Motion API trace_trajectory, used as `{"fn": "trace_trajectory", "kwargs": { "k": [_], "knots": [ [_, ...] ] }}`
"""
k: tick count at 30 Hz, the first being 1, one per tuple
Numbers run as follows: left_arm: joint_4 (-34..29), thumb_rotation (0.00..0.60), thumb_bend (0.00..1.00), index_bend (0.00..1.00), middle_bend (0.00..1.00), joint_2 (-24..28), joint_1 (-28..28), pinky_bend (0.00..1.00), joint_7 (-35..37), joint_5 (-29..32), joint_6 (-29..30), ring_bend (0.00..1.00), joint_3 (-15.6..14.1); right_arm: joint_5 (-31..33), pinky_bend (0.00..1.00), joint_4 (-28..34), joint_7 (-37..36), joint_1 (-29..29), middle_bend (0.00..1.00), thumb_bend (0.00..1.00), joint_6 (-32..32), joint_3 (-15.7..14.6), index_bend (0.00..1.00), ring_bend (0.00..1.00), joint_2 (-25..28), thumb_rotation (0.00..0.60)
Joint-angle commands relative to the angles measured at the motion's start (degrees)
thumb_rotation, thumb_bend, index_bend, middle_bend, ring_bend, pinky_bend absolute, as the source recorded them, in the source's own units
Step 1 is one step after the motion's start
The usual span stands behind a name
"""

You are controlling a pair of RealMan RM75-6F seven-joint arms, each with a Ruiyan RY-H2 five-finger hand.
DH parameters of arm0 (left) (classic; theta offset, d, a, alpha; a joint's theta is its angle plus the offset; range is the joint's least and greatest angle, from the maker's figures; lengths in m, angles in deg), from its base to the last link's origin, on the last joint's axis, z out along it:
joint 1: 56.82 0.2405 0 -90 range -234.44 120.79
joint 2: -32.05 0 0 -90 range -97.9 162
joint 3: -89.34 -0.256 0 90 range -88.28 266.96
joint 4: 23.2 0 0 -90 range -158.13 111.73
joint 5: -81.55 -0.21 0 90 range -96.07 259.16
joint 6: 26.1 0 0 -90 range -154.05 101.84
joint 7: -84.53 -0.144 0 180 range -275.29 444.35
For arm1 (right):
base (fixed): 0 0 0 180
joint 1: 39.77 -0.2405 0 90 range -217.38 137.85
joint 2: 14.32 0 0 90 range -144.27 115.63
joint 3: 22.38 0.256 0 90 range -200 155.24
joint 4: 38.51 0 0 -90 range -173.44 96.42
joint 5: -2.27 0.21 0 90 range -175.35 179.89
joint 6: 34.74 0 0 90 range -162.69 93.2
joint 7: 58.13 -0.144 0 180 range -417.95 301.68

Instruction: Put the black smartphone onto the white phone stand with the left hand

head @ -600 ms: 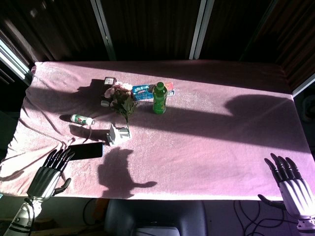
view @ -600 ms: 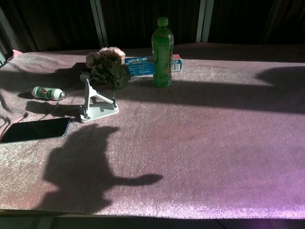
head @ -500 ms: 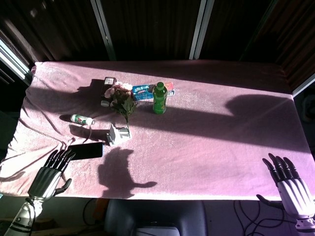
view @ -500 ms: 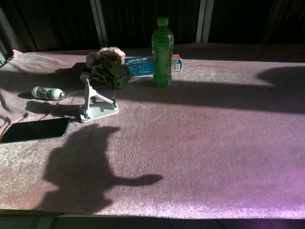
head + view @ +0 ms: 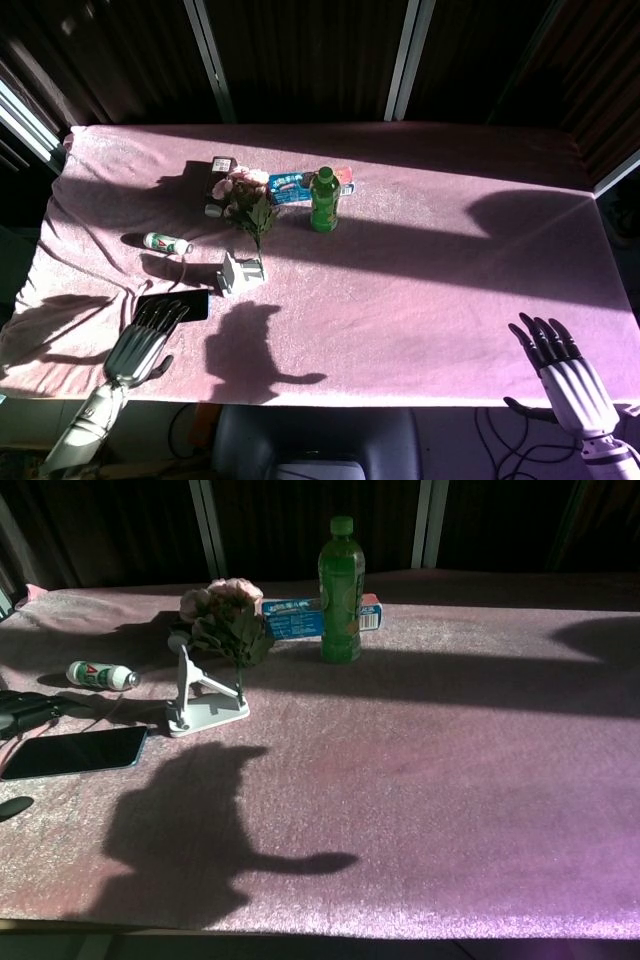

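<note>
Head view shows the left hand (image 5: pixel 140 345) with fingers spread, holding nothing, fingertips just over the black smartphone (image 5: pixel 183 304). The phone lies flat, long side running left-right, beside the white phone stand (image 5: pixel 238 274). The right hand (image 5: pixel 560 375) is spread too, far away.
</note>
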Motion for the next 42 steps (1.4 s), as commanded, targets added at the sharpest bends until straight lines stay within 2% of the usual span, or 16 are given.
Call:
{"fn": "trace_trajectory", "kwargs": {
  "k": [1,5,8,13,20,24,29,32,42],
  "knots": [
    [-1.77,0.600,0.34,0.01,0.07,-4.40,-5.80,0.00,-13.07,14.68,-4.65,0.00,5.08,-0.25,0.00,0.06,-0.12,-0.36,0.00,0.13,0.54,-0.15,0.00,0.00,0.03,0.600],
    [-2.32,0.600,0.33,0.00,0.07,-7.88,-9.41,0.00,-24.74,27.28,-1.60,0.00,6.91,-0.40,0.00,0.21,-0.49,-0.80,0.00,0.13,1.17,-0.28,0.00,0.00,0.26,0.600],
    [-2.24,0.600,0.32,0.00,0.07,-9.88,-12.15,0.00,-30.50,35.65,0.05,0.00,7.59,-0.72,0.00,0.18,-1.04,-0.88,0.00,0.13,0.99,-0.40,0.00,0.00,0.50,0.600],
    [-0.86,0.600,0.31,0.00,0.07,-11.77,-15.67,0.00,-34.92,44.02,2.13,0.00,8.08,-1.05,0.00,0.05,-1.91,-0.84,0.00,0.13,0.59,-0.58,0.00,0.00,0.80,0.600],
    [-0.42,0.600,0.31,0.00,0.07,-10.89,-18.93,0.00,-35.70,50.65,1.15,0.00,8.10,-1.51,0.00,-0.10,-1.69,-0.84,0.00,0.13,0.52,-0.85,0.00,0.00,0.68,0.600],
    [-0.13,0.600,0.31,0.01,0.09,-10.56,-20.32,0.00,-35.10,52.24,1.11,0.00,7.90,-1.37,0.00,-0.01,-1.34,-0.88,0.00,0.13,0.69,-0.84,0.00,0.00,0.56,0.600],
    [0.63,0.600,0.31,0.09,0.19,-10.62,-22.29,0.00,-35.01,55.50,0.67,0.01,7.79,-1.27,0.00,0.05,-1.05,-0.94,0.00,0.13,0.89,-0.88,0.00,0.00,0.50,0.600],
    [1.80,0.600,0.31,0.10,0.21,-10.87,-23.58,0.00,-35.02,57.62,0.40,0.02,7.59,-1.24,0.00,0.07,-1.15,-0.91,0.00,0.13,0.77,-0.88,0.00,0.00,0.61,0.600],
    [4.29,0.600,0.31,0.12,0.22,-11.33,-26.12,0.00,-33.82,60.55,-0.75,0.03,6.35,-1.23,0.00,-0.02,-1.45,-0.93,0.00,0.13,0.63,-0.90,0.00,0.00,0.71,0.600]
  ]
}}
